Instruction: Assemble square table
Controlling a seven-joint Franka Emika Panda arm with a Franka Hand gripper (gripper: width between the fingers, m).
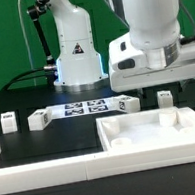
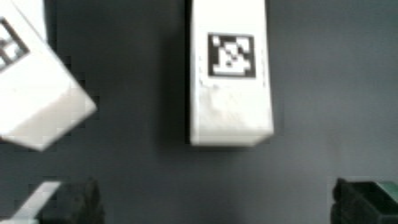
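The white square tabletop slab (image 1: pixel 157 134) with its raised rim lies at the front on the exterior view's right. Several small white tagged legs lie in a row behind it: two on the exterior view's left (image 1: pixel 8 122) (image 1: pixel 37 119) and two on its right (image 1: pixel 125 104) (image 1: pixel 164 98). My gripper (image 1: pixel 166 75) hangs above the right-hand legs. In the wrist view one leg (image 2: pixel 233 70) lies straight ahead of the open, empty gripper (image 2: pixel 217 197), and a second, tilted leg (image 2: pixel 36 85) lies beside it. The dark fingertips (image 2: pixel 63 200) stand wide apart, touching nothing.
The marker board (image 1: pixel 84 109) lies flat between the legs in front of the robot base (image 1: pixel 78 58). A long white rail (image 1: pixel 46 172) borders the black table surface at the front. A green backdrop stands behind.
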